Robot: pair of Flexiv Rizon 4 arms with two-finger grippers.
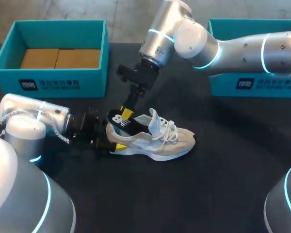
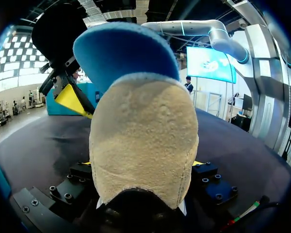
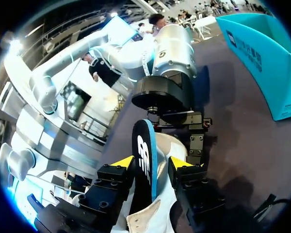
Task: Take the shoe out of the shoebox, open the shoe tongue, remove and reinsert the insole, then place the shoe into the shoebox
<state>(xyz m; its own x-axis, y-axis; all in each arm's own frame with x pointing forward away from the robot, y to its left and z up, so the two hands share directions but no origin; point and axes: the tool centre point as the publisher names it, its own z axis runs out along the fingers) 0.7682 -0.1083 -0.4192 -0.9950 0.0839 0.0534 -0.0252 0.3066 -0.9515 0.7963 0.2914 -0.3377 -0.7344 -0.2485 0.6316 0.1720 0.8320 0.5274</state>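
A beige and white sneaker (image 1: 155, 141) lies on its sole in the middle of the black table, toe to the right. My left gripper (image 1: 109, 141) comes in low from the left and is shut on the heel (image 2: 140, 145), with a finger on each side. The black insole (image 1: 117, 120) with a blue underside (image 2: 126, 53) stands up out of the heel opening. My right gripper (image 1: 126, 112) reaches down from above with the insole (image 3: 144, 155) between its fingers. One fingertip (image 3: 123, 162) lies against it; a narrow gap shows at the other, so the gripper (image 3: 153, 162) is open.
A teal shoebox (image 1: 58, 80) with a brown cardboard floor stands open at the back left. A second teal box (image 1: 252, 85) stands at the back right, under my right arm. Bare black table lies in front of the shoe.
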